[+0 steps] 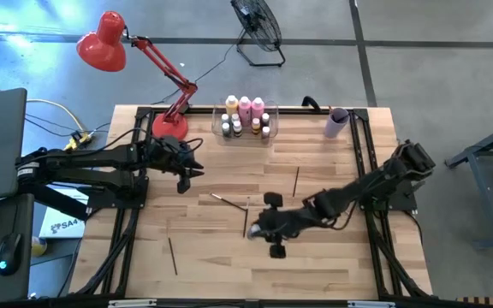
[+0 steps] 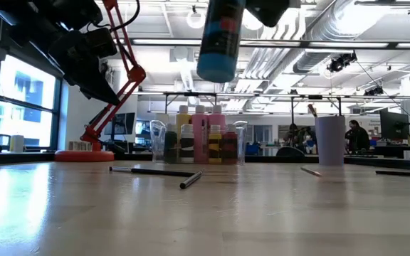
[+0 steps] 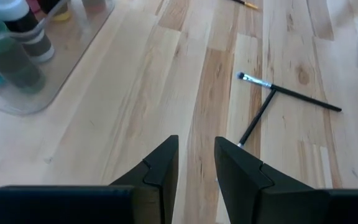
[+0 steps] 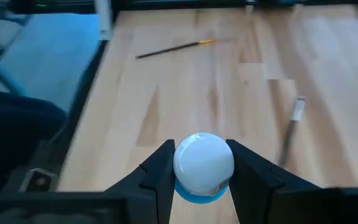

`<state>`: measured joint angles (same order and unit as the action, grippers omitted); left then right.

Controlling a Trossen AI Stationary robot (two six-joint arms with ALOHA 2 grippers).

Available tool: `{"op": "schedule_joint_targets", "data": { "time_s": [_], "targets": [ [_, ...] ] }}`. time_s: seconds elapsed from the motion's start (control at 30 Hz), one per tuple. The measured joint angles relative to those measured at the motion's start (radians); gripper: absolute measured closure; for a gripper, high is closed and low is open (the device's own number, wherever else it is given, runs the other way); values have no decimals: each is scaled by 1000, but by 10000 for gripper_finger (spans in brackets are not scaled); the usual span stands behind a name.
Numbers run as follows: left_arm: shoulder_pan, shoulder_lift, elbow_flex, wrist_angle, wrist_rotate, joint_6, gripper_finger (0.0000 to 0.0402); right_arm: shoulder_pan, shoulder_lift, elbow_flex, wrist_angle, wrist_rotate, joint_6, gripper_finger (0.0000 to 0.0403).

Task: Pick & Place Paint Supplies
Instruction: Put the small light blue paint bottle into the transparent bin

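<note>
My right gripper (image 1: 253,231) (image 4: 202,169) hangs over the middle of the table, shut on a tiny blue bottle with a white cap (image 4: 202,163) (image 2: 219,39). The bottle is well above the wood. My left gripper (image 1: 187,175) (image 3: 196,162) hovers at the left, a narrow gap between its fingers and nothing in it. A clear bin (image 1: 246,130) at the far edge holds pink and yellow bottles (image 1: 245,107) and small white-capped ones. Thin paintbrushes lie flat on the wood: two crossed ones (image 1: 229,203) (image 3: 291,90), one (image 1: 296,180) and one (image 1: 172,255). My right gripper pinches the tiny bottle between its two fingers, on opposite sides of its white cap (image 4: 185,171). The fingers slant downward toward the table's left. The blue body (image 4: 201,194) hangs below the fingers, lifted clear of the table and nearly upright.
A lilac cup (image 1: 336,122) stands at the far right, a red desk lamp (image 1: 169,127) at the far left. Black frame rails (image 1: 135,197) run along both side edges. Bare wood lies along the near edge.
</note>
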<state>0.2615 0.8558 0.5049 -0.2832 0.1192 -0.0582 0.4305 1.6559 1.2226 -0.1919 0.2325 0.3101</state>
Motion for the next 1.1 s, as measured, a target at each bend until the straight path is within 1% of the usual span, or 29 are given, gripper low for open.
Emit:
{"op": "schedule_joint_targets", "data": {
  "time_s": [0.1, 0.2, 0.33, 0.43, 0.6, 0.77, 0.97, 1.1],
  "targets": [
    [0, 0, 0, -20, 0, 1, 300, -40, -1, 57, -65, 1, -28, 281],
    [0, 0, 0, -32, 0, 5, 300, -84, -2, 103, -108, 2, -73, 291],
    [0, 0, 0, -42, 0, 8, 300, -151, -2, 164, -108, 1, -115, 294],
    [0, 0, 0, -58, 0, 8, 300, -209, -2, 198, -113, 2, -132, 286],
    [0, 0, 0, -111, 0, 8, 300, -312, -2, 212, -109, 2, -158, 294],
    [0, 0, 0, -160, -1, 36, 300, -419, -2, 215, -101, 4, -158, 292],
    [0, 0, 0, -169, -1, 54, 300, -533, -2, 215, -100, 3, -158, 294],
    [0, 0, 0, -169, -1, 54, 300, -586, 2, 215, -98, -6, -164, 290]
  ]
}}
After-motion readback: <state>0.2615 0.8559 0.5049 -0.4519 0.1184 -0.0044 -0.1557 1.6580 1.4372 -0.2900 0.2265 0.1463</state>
